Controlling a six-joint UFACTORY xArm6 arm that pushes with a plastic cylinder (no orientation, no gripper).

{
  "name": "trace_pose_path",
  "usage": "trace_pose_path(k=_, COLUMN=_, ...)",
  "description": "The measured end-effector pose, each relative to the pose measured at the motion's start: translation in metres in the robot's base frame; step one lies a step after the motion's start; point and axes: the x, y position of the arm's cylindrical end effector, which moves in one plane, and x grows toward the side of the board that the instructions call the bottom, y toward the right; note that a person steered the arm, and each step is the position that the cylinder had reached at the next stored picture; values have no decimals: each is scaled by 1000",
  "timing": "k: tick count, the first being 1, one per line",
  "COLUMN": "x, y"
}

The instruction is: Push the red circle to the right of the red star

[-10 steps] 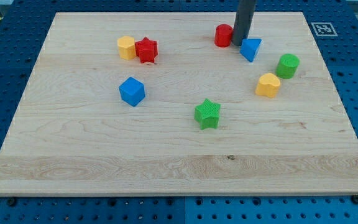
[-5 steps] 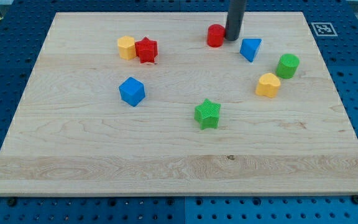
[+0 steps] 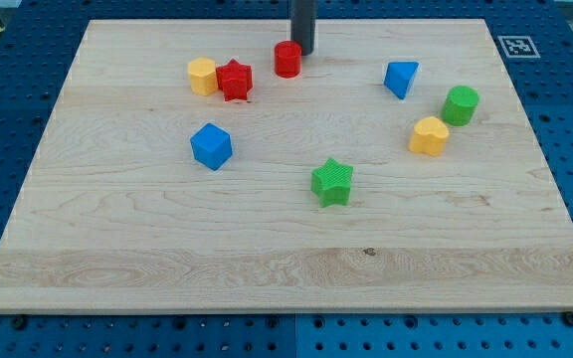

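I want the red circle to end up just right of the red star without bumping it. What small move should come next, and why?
Probably one more short push toward the view's left, easing slightly down. My tip sits at the upper right edge of the red circle, which lies a small gap right of the red star and a little higher. Stop early: the yellow block touches the star's left side.

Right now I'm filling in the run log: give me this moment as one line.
my tip: at red circle's upper right | red circle: right of red star, small gap | yellow block: touching star's left
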Motion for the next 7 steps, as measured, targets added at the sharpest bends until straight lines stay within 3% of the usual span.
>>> trace_pose_path(k=4, x=6, y=-61)
trace_pose_path(k=7, x=-14, y=-66)
